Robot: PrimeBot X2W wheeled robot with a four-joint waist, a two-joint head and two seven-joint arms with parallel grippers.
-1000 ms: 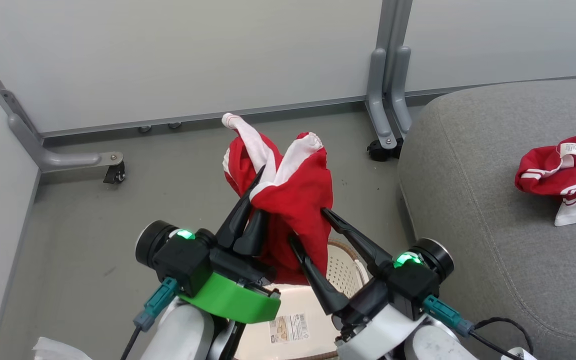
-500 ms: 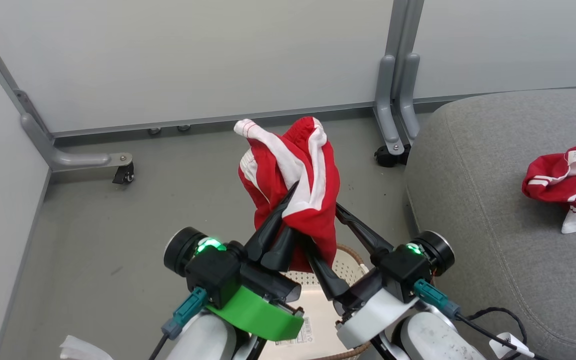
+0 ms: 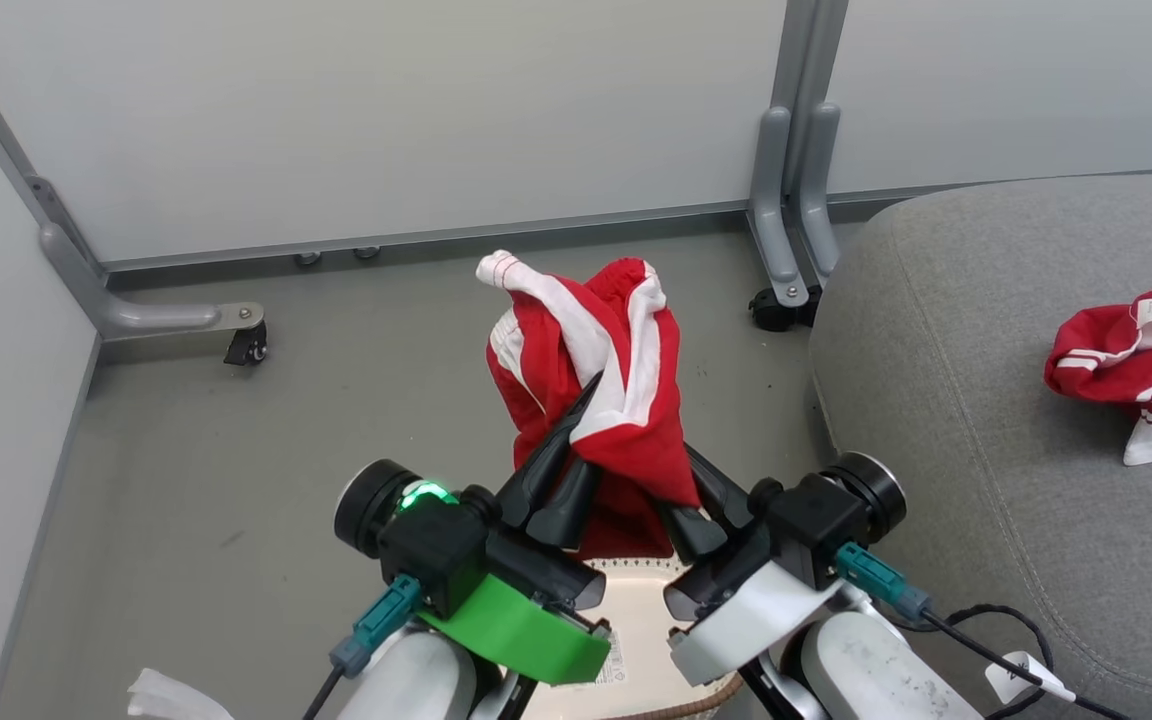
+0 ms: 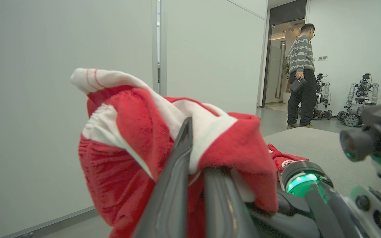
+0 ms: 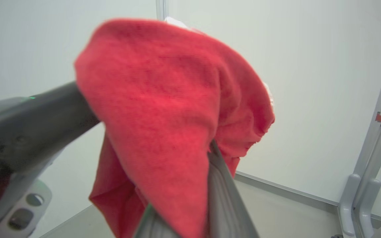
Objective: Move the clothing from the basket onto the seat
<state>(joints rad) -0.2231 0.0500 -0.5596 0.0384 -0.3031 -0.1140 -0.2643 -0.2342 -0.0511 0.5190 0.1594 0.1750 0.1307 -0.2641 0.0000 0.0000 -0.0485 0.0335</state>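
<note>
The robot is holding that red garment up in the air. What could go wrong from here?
1. The held garment is bunched and draped loosely over the left end effector and right end effector; it might slip and land on the floor short of the seat.
2. Both end effectors sit close together above the basket; moving unevenly, they could bump or tug the cloth out of one grip.

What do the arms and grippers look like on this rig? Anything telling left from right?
Both: pale forearms, black wrist housings with a green light, two long dark tapered fingers, a teal connector with a dark cable. The left gripper has a green bracket; the right gripper a white bracket.
</note>
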